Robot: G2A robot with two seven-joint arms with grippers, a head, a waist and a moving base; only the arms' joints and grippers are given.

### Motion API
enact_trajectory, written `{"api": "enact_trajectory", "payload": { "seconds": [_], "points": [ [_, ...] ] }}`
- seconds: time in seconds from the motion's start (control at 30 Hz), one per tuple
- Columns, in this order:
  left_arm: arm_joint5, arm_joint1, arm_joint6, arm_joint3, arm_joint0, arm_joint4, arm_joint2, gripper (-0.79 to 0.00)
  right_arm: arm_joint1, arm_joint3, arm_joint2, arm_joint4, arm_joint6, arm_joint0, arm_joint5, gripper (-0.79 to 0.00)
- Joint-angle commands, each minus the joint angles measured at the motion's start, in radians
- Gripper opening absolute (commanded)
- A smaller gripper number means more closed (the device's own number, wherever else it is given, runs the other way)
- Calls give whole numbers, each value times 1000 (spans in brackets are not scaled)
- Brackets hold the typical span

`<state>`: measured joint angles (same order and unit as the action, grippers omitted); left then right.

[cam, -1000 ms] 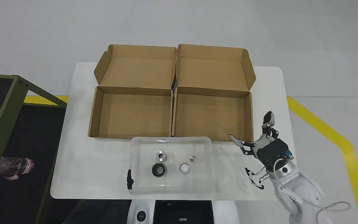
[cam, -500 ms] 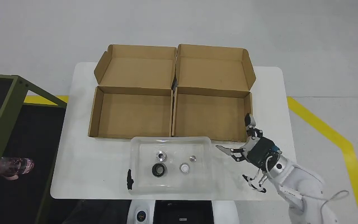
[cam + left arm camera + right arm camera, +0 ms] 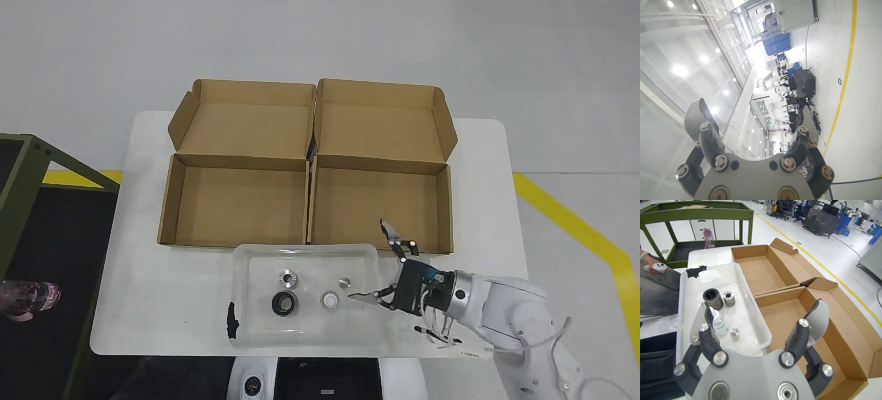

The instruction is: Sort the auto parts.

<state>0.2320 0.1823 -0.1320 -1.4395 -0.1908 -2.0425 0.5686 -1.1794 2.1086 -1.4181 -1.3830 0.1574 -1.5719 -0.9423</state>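
Note:
A clear plastic tub (image 3: 305, 247) stands at the table's front edge. It holds a dark bearing sleeve (image 3: 285, 303) (image 3: 712, 297), a steel bushing (image 3: 289, 279) (image 3: 729, 298), a small white bottle (image 3: 329, 299) (image 3: 720, 323) and a small knurled metal part (image 3: 344, 283) (image 3: 735, 334). My right gripper (image 3: 368, 260) (image 3: 762, 306) hangs open and empty over the tub's right end, one finger close beside the bottle. Behind the tub lie two open cardboard boxes, the left box (image 3: 240, 205) and the right box (image 3: 375, 208) (image 3: 800, 317), both with bare floors. My left gripper (image 3: 751, 108) is open, pointing up into the room.
Black tape (image 3: 233, 322) marks the tub's front left corner. A green cart (image 3: 30, 200) stands left of the table with a pink bottle (image 3: 709, 237) on it. A person's hand with a white controller (image 3: 657, 267) is beyond the tub's far end. Bare table (image 3: 480, 190) lies right of the boxes.
My right gripper has swung left from the table's front right corner to the tub's right end, staying open. The parts in the tub have not moved.

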Motion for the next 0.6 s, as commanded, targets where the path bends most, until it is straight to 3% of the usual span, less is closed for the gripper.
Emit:
{"api": "enact_trajectory", "payload": {
  "seconds": [0.0,0.57],
  "points": [
    [0,0,0,0,0,0,0,0,3,1,25,0,34,14,-28,0],
    [0,0,0,0,0,0,0,0,12,1,236,-52,279,101,-61,0]
  ]
}}
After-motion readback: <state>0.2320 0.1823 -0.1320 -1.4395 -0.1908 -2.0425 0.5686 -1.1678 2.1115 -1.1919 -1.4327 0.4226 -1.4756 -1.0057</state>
